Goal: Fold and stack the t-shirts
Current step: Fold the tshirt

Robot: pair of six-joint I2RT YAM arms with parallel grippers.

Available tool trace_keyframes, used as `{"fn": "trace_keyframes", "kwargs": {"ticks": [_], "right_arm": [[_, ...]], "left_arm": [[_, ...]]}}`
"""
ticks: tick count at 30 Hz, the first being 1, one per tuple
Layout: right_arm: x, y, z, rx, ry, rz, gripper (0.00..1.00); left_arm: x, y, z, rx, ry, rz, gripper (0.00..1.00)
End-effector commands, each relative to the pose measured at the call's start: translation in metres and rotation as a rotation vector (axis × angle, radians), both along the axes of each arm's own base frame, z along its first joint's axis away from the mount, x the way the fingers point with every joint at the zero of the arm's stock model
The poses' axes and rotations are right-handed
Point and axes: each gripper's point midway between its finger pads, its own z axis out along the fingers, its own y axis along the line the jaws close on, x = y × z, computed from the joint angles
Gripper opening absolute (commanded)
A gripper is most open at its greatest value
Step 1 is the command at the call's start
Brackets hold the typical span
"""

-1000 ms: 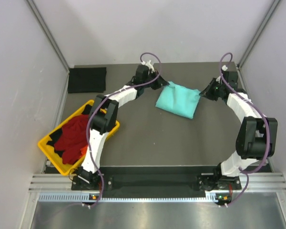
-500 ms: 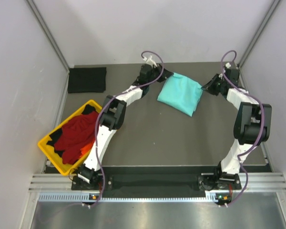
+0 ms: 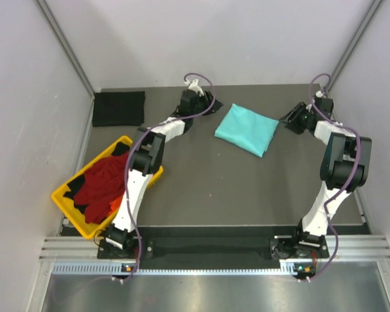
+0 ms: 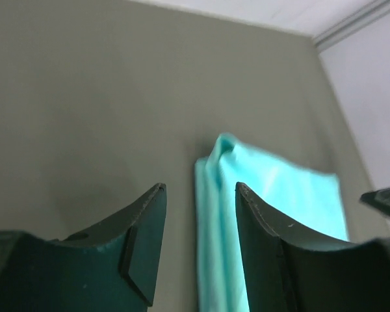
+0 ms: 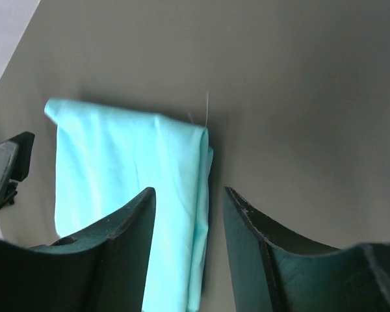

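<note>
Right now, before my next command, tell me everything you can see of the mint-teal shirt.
The mint-teal cloth t-shirt is folded into a compact, roughly rectangular packet, lying flat and askew on the dark grey table, toward its far side between the two arms. The cloth looks soft and thin, slightly creased, with layered edges along one side. No label shows. The left gripper and right gripper stand open near opposite corners, neither holding it.

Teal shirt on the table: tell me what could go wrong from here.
The left gripper and right gripper sit open at the edges of the teal shirt; a low move could snag a layer and undo the fold. Moving it toward the black folded cloth may also loosen it.
</note>
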Motion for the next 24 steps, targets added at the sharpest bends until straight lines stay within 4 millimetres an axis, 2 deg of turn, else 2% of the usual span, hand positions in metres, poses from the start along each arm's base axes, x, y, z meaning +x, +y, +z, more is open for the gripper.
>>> {"fn": "trace_keyframes", "kwargs": {"ticks": [1, 2, 3, 5, 6, 8, 9, 10, 14, 19, 24], "right_arm": [[-0.016, 0.024, 0.037, 0.007, -0.090, 0.102, 0.47], [-0.022, 0.029, 0.035, 0.005, -0.085, 0.120, 0.45], [-0.027, 0.034, 0.032, -0.002, -0.082, 0.140, 0.45], [-0.040, 0.044, 0.027, 0.003, -0.069, 0.166, 0.43], [-0.044, 0.045, 0.025, 0.004, -0.065, 0.168, 0.42], [-0.055, 0.048, 0.017, 0.000, -0.052, 0.171, 0.39], [-0.058, 0.047, 0.013, -0.002, -0.045, 0.169, 0.39], [-0.064, 0.049, 0.006, 0.003, -0.026, 0.171, 0.39], [-0.074, 0.057, -0.005, 0.019, -0.033, 0.200, 0.36], [-0.090, 0.067, -0.028, 0.053, -0.009, 0.216, 0.34], [-0.094, 0.076, -0.040, 0.084, -0.002, 0.224, 0.33]], "left_arm": [[-0.024, 0.012, 0.059, 0.088, -0.119, -0.073, 0.52], [-0.031, 0.015, 0.065, 0.109, -0.118, -0.081, 0.51], [-0.041, 0.019, 0.047, 0.133, -0.076, -0.092, 0.50], [-0.054, 0.022, 0.046, 0.149, -0.057, -0.117, 0.48], [-0.064, 0.025, 0.028, 0.171, -0.010, -0.128, 0.48], [-0.075, 0.026, 0.022, 0.180, 0.007, -0.155, 0.47], [-0.082, 0.027, 0.010, 0.187, 0.034, -0.166, 0.47], [-0.086, 0.027, 0.008, 0.186, 0.041, -0.180, 0.47], [-0.105, 0.019, -0.010, 0.188, 0.076, -0.250, 0.47], [-0.112, 0.013, -0.030, 0.208, 0.100, -0.274, 0.48], [-0.111, 0.012, -0.041, 0.217, 0.129, -0.274, 0.43]]}}
